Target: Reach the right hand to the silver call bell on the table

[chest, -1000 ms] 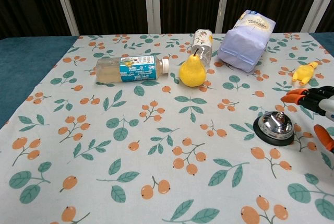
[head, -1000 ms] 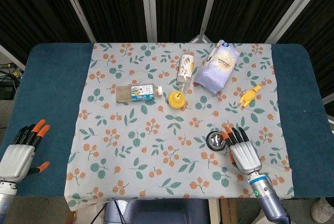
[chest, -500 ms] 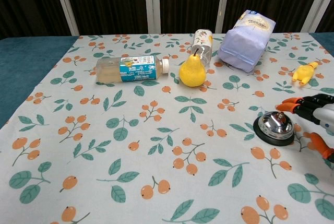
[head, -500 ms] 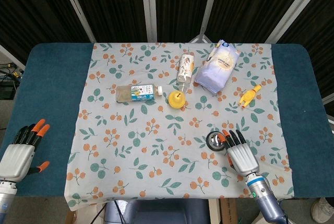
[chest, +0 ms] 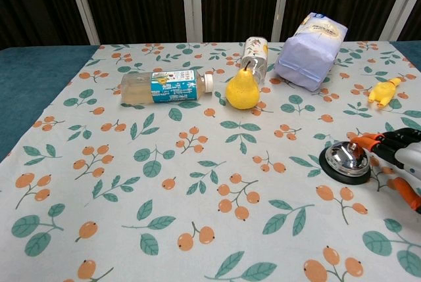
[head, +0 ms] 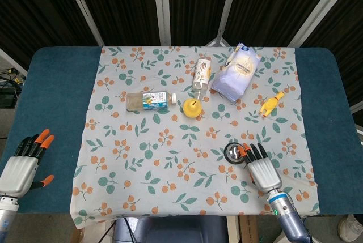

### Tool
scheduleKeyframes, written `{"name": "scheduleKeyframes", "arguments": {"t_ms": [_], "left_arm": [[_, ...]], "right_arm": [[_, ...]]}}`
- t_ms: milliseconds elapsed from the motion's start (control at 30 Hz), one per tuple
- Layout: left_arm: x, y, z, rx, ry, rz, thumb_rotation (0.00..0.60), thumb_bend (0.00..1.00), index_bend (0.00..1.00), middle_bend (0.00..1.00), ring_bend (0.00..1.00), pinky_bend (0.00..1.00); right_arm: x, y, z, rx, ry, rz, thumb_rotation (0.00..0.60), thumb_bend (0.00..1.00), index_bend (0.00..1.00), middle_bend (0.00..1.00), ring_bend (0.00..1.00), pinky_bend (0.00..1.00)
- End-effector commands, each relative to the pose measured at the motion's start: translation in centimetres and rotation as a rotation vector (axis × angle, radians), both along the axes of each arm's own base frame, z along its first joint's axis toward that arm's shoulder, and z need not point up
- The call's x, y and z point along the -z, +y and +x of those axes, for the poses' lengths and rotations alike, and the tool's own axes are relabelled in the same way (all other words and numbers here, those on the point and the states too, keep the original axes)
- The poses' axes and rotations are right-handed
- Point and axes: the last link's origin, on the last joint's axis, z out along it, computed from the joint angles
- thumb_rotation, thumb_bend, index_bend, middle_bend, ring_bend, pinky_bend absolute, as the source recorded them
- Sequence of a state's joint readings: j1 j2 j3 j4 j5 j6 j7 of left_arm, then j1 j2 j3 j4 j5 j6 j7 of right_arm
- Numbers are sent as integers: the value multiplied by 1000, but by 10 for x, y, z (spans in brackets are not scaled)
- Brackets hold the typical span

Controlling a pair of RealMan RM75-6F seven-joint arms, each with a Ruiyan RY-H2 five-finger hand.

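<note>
The silver call bell [chest: 346,158] has a shiny dome on a black base and sits on the floral cloth at the near right; the head view shows the bell [head: 233,152] partly covered by fingers. My right hand [head: 259,165] lies just in front and right of it, fingers spread and stretched forward, holding nothing. In the chest view the right hand [chest: 396,157] comes in from the right edge, an orange fingertip [chest: 360,141] at the bell's top button, touching or nearly so. My left hand [head: 22,165] is held open above the blue table at the near left.
Across the far half of the cloth lie a clear bottle [chest: 164,87], a yellow pear [chest: 242,89], a second bottle [chest: 254,53] lying behind it, a pale purple bag [chest: 310,49] and a small yellow toy [chest: 384,91]. The flowered cloth [head: 170,141] covers the table's middle.
My right hand has drawn back slightly toward me and lowered, its fingertips now closer over the bell's right edge. The left hand has not moved.
</note>
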State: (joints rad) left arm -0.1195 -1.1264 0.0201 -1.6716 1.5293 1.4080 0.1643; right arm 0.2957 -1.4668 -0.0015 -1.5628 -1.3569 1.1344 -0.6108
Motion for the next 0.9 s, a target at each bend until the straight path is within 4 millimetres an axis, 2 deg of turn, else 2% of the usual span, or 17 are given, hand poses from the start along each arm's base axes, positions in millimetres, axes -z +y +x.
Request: {"name": "scheduleKeyframes", "arguments": {"t_ms": [33,200,267,400,467,767,900], "left_arm": [[0,0,0,-1,0,2,600,54,0,0,0,0],[0,0,0,1,-1,5,600,54,0,0,0,0],[0,0,0,0,0,4,600,54,0,0,0,0],[-1,0,0,1,5,6,600,54,0,0,0,0],[-1,0,-1,-1,13,6,600,54,0,0,0,0],[-2,1,-1,-1,21,11,600,53,0,0,0,0],[-1,-1,-1,1,27,2,600,53,0,0,0,0]], "right_arm": [[-14,-12,12,-30,-57,-76,600,795,0,0,0,0],[-43,-22,26,-67,-145,-189,600,780,0,0,0,0],[-59,-23,29,-73,-185,-241,600,695,0,0,0,0],[-82,-14,23,-55,-205,-293,600,358,0,0,0,0],[-91,-6,16,-37,-196,-303,600,274,0,0,0,0],[-126,33,-17,7,-146,-349,600,246,0,0,0,0],[-137,48,-25,24,-172,-358,600,246,0,0,0,0]]}}
